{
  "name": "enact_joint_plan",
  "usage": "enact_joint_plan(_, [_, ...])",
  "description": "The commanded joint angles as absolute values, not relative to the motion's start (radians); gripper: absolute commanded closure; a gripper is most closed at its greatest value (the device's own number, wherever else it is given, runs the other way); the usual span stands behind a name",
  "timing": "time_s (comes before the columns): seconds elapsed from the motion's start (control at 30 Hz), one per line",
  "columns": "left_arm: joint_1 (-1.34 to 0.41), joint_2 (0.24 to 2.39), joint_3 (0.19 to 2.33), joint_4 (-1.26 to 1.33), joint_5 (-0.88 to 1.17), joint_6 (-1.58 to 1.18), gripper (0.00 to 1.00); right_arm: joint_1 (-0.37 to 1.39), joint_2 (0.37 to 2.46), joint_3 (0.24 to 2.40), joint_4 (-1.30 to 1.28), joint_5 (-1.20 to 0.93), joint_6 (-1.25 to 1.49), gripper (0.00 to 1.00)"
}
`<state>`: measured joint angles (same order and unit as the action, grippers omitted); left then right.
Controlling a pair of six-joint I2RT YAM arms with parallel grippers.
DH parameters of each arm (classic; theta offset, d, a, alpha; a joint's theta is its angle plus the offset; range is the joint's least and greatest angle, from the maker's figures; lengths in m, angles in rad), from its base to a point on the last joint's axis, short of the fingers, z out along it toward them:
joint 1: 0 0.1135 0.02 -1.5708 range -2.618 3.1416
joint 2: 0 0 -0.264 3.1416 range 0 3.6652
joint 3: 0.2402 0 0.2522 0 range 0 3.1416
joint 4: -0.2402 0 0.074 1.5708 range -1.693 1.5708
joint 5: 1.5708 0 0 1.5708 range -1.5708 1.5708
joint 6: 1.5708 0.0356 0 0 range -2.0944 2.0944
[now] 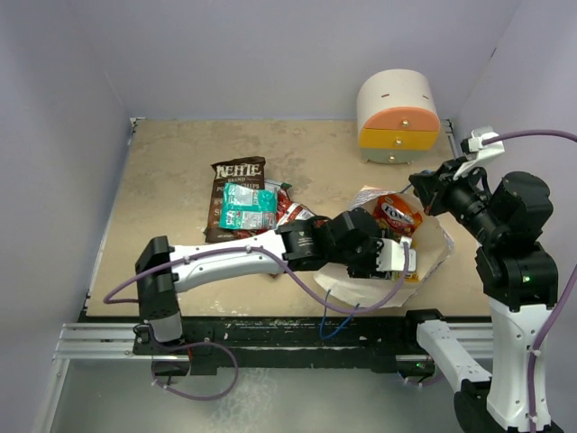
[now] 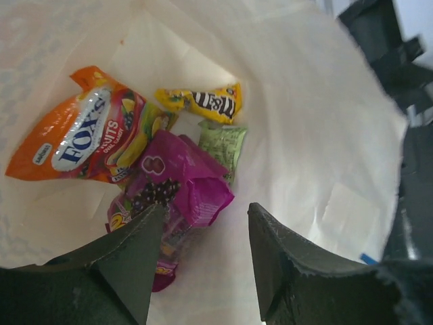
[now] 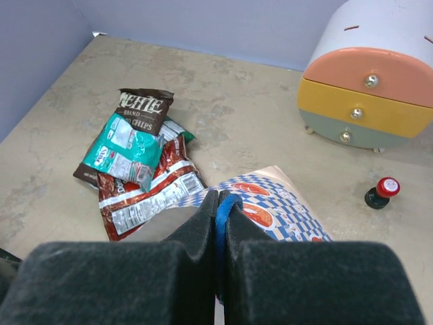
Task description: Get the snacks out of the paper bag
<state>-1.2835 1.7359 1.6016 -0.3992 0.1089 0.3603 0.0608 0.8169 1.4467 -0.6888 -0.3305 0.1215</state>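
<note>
Overhead, finding the Kettle bag, teal packet and red-and-white packet lying out left of the paper bag. Left wrist: holding the left tool part open inside it, above magenta packet and orange packet awaiting removal. Right wrist: pinching its blue handle in the right tool.

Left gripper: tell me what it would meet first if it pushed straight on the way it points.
Probably the magenta packet, lying just beyond the open left gripper inside the paper bag, though depth is unclear.
</note>
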Motion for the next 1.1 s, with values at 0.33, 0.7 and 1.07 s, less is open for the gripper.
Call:
enact_joint_plan(0.33, [-1.286, 1.965, 1.695, -0.327, 0.042, 0.56, 0.31, 0.064, 0.84, 1.504, -0.712, -0.338, 0.114, 1.0])
enact_joint_plan(0.7, [-1.282, 2.128, 1.746, -0.261, -0.15, 0.546, 0.22, 0.064, 0.843, 1.516, -0.747, -0.359, 0.112, 1.0])
enact_joint_plan(1.07, [-1.27, 2.174, 1.755, -0.231, -0.329, 0.502, 0.39, 0.064, 0.838, 1.514, -0.76, -0.357, 0.098, 1.0])
